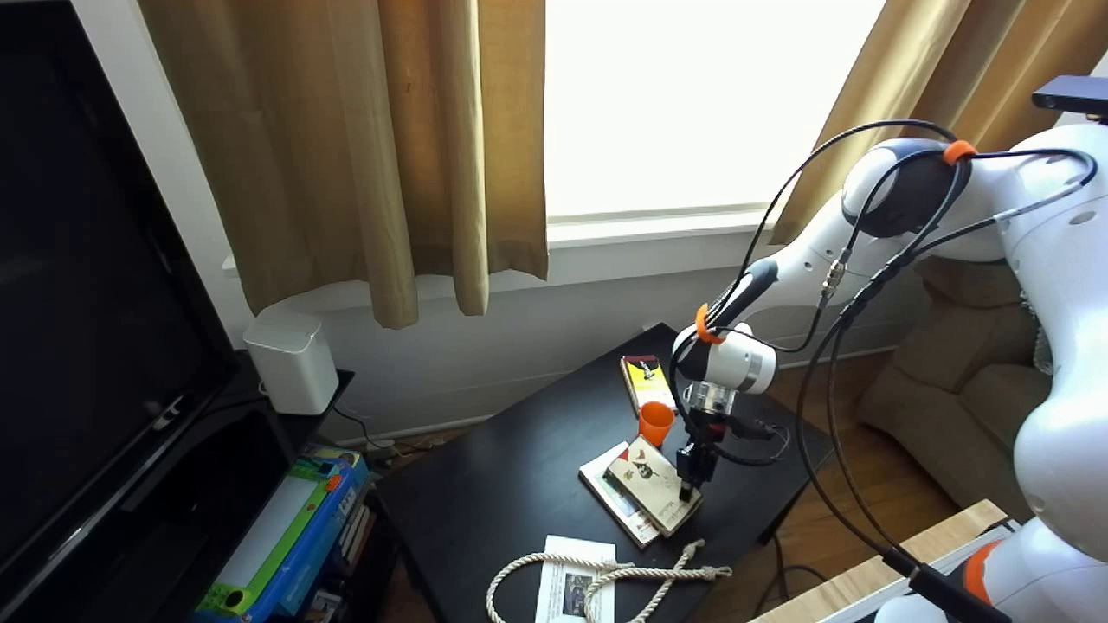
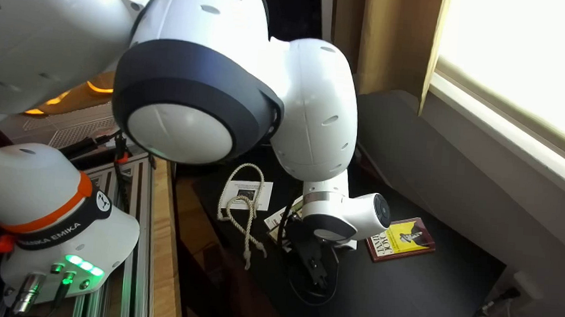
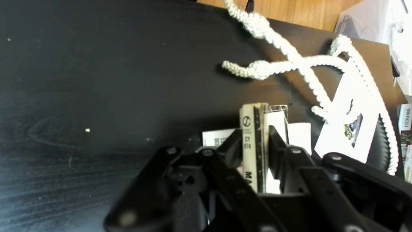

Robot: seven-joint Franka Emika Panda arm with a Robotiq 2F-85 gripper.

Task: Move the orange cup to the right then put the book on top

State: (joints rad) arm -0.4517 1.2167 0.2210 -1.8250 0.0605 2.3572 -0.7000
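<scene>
My gripper (image 3: pixel 255 140) pinches the cream paperback (image 1: pixel 655 486) by its spine; I should lift, level and centre it over the orange cup (image 1: pixel 655 424) on its far side.

one cup (image 1: pixel 655 421); three tabletop books (image 1: pixel 655 484)

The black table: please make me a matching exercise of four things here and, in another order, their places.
1. small round orange cup
2. thin beige rectangular book
3. white twisted rope
4. white rectangular book

A. lying partly across a printed white sheet
B. in an exterior view, between the beige book and a yellow rectangular book
C. lower of two overlapping books
D. held in the gripper

Pairs: 1-B, 2-D, 3-A, 4-C
</scene>
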